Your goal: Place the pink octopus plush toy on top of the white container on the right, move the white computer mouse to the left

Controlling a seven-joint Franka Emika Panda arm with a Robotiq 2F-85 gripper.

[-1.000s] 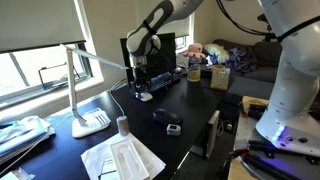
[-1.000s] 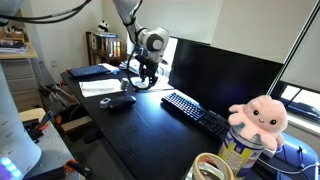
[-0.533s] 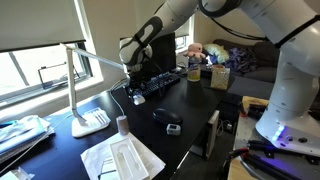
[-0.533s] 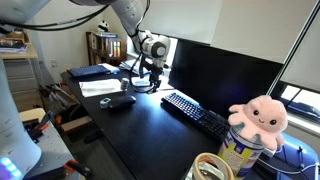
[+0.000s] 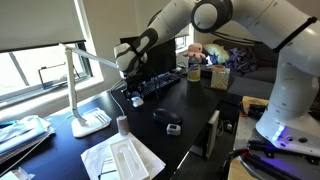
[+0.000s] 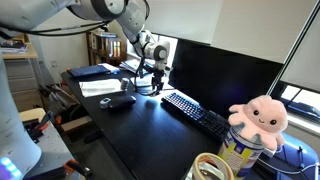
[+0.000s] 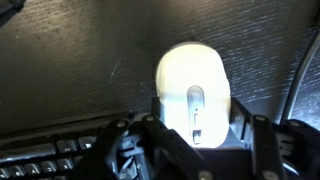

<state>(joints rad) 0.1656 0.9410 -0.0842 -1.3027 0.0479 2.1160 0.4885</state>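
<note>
Wrist view first: your gripper has the white computer mouse right between its jaws; a finger sits tight on each flank, so the jaws are drawn in to the mouse's width and clamped on it; scroll wheel facing up, dark desk underneath, keyboard keys in the lower left corner, a thin cable running down the right edge; whether the mouse is clear of the surface you can't tell from here; now in an exterior view, your arm arcs down and the gripper hangs low over the desk, just in front of the monitor, at the keyboard end nearest the white desk lamp; the pink octopus plush toy is far back, well apart from the gripper; a dark flat object lies nearer the front edge, papers beyond it; in an exterior view from the far end, the octopus sits upright on top of the white container in the foreground; the keyboard stretches between it and the gripper
</note>
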